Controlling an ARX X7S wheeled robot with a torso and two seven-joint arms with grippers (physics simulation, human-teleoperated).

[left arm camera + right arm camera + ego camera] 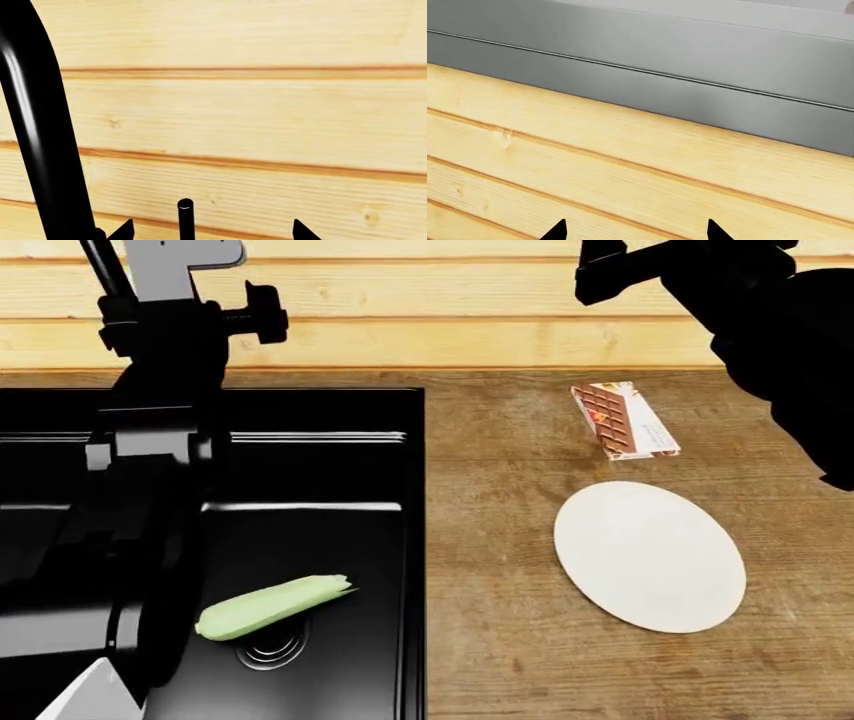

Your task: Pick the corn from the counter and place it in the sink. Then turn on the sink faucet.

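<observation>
White plate (650,557); chocolate bar (625,420) just beyond, apart; pine-plank wall (441,315) behind.

pale pine plank wall (441,340), grey cabinet (694,55)

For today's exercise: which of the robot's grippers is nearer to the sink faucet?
Left. The left gripper sits right at the sink faucet, its open fingertips flanking the slim lever. The right gripper faces the wall planks and grey cabinet, over the counter.
</observation>
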